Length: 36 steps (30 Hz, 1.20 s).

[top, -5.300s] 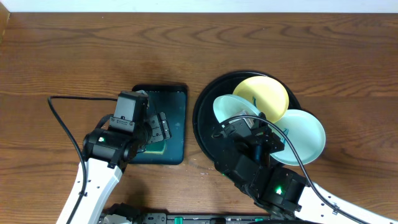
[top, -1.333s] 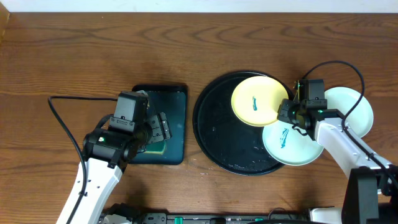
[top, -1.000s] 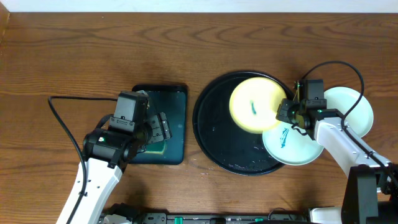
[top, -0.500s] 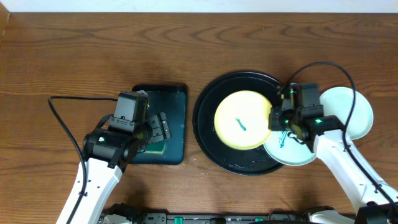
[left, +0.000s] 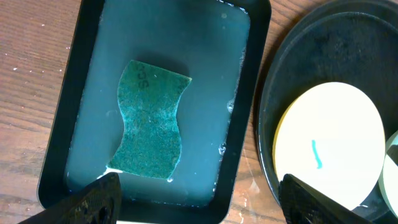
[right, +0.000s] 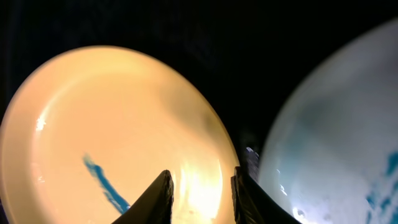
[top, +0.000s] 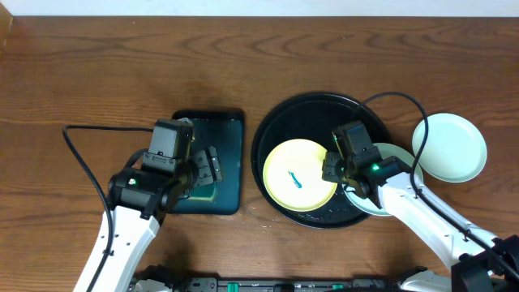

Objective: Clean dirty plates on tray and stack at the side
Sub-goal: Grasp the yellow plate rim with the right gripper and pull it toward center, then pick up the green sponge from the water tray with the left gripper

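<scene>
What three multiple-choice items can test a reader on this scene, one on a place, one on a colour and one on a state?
1. Where does the sponge lie?
A) in the teal tray
B) on bare wood
C) in a cup

2. What colour is the mark on the yellow plate?
A) red
B) blue
C) black

3. How is the left claw?
A) shut on the sponge
B) shut on a plate
C) open

Answers:
1 A: the left wrist view shows the sponge lying in the water inside the teal tray.
2 B: a short blue scribble sits near the plate's centre.
3 C: its fingers stand far apart above the teal tray and hold nothing.
</scene>
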{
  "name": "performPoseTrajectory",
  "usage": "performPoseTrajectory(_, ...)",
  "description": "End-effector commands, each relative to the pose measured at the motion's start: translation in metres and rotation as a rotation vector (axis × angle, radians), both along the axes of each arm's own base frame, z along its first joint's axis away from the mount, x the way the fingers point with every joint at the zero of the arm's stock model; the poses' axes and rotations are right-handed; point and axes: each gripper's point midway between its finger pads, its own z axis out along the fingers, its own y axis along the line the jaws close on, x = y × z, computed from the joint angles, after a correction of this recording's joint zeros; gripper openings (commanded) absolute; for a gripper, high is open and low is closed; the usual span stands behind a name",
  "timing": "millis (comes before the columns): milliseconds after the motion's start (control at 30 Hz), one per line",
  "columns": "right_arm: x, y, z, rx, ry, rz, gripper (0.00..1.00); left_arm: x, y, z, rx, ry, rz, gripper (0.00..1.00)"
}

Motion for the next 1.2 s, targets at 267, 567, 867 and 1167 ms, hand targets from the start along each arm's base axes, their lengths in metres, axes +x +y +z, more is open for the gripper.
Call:
performPoseTrajectory(267,0.026,-0.026,0.012,-0.16,-0.105,0.303,0.33,-0.003,-0.002,0.003,-0.018,0.019,-0.005,0.82)
performPoseTrajectory(567,0.021,0.009,-0.028,0.036,-0.014,0.425,0.18,-0.004,-0.002,0.002,-0.017,0.023,-0.005,0.82)
performPoseTrajectory(867,0.03,-0.021,-0.034,-0.067,0.013,0.182,0.01,-0.009,0.007,-0.023,0.041,0.094,0.013,0.81)
performPoseTrajectory(1167,0.035,-0.029,-0.025,-0.088,-0.01,0.105,0.01,0.007,0.025,-0.098,0.218,0.291,0.052,0.67)
